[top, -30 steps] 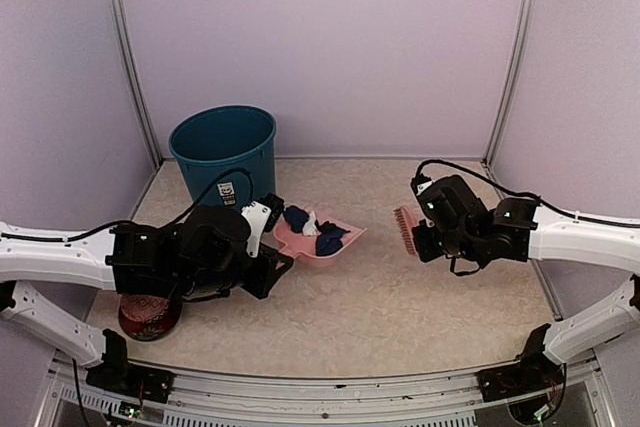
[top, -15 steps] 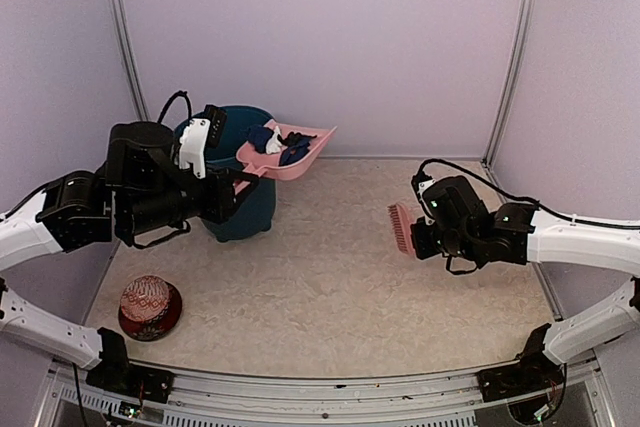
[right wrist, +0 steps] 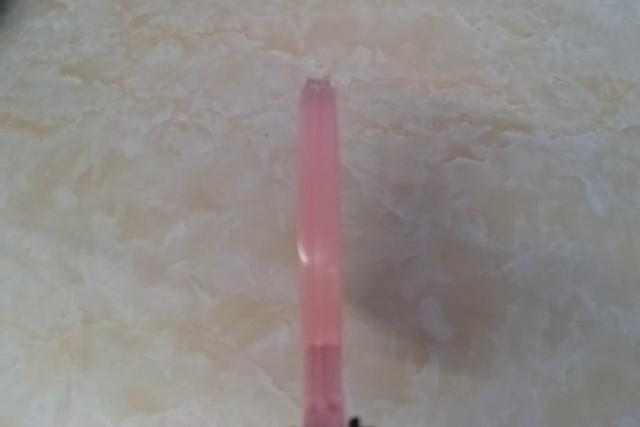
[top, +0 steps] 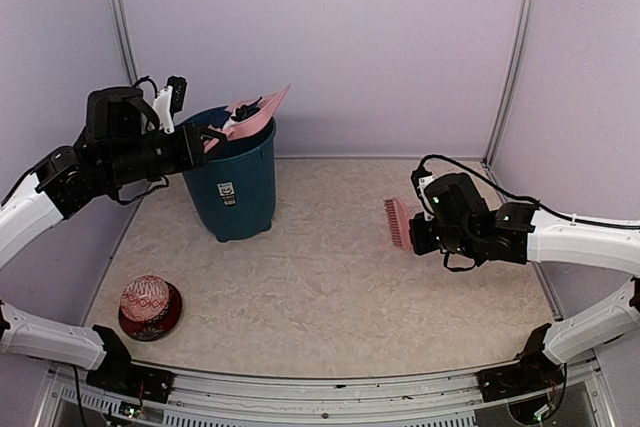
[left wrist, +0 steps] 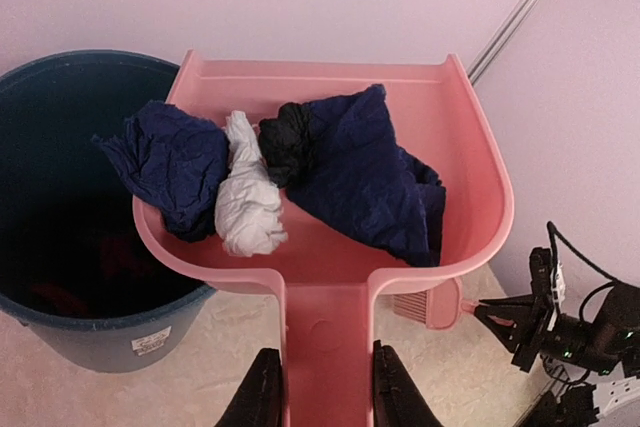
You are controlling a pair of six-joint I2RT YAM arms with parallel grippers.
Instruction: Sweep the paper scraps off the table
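My left gripper [top: 212,134] [left wrist: 322,387] is shut on the handle of the pink dustpan [top: 252,113] [left wrist: 335,267]. It holds the pan high, tilted up over the rim of the teal bin [top: 235,182] [left wrist: 60,197]. In the pan lie paper scraps: a dark blue one [left wrist: 170,162], a white one [left wrist: 247,202], a black one [left wrist: 287,142] and a larger dark blue one [left wrist: 355,182]. My right gripper [top: 418,232] is shut on the pink brush [top: 398,223] [right wrist: 320,247], held just above the table [top: 330,287] at the right. No loose scraps show on the table.
A red patterned ball in a dark bowl [top: 150,305] sits at the near left of the table. The bin stands at the back left near the wall. Lilac walls and metal posts close in the back and both sides.
My left arm lifted the dustpan with its scraps off the table, up and left to the bin's rim, and tilted it. The right gripper with the brush barely shifted.
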